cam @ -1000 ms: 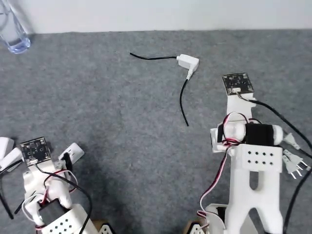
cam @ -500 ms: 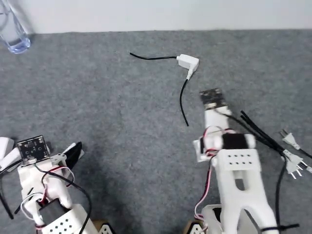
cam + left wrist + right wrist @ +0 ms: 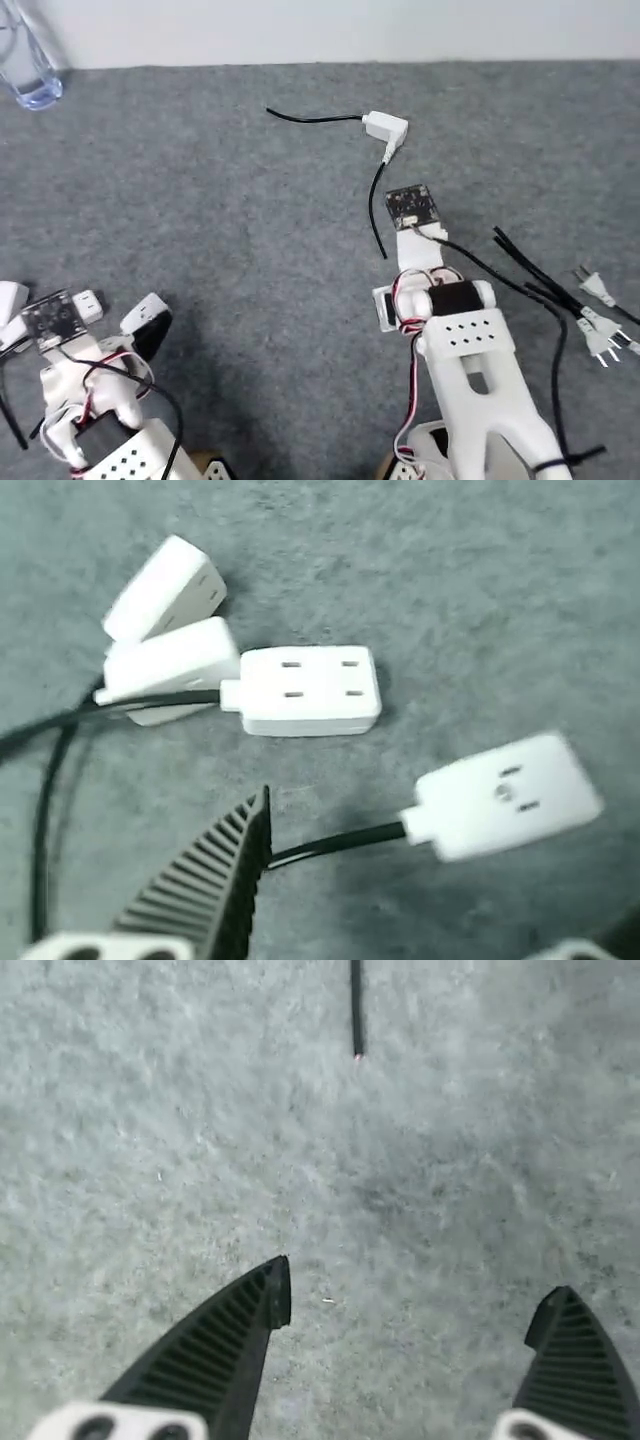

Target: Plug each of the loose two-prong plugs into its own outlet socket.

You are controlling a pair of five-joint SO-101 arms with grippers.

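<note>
My right gripper (image 3: 420, 1300) hangs empty, jaws wide apart, over bare worktop (image 3: 200, 1110); my left gripper (image 3: 150, 322), also spread, hovers above the outlet sockets (image 3: 310, 690). The two-prong plugs (image 3: 600, 335) lie loose well apart from them; one more is already in a socket, so I judge the other insertions are yet to do.

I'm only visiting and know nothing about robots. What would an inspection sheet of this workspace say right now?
Surface: grey mat, flat.
Job's things: loose two-prong plugs by the right arm; white outlet sockets below the left gripper; another white connector farther back.
Clutter: clear container, far corner.
Grippers: left gripper open; right gripper open over mat.
Cables: black cables trail from the plugs.
Surroundings: white wall.
</note>
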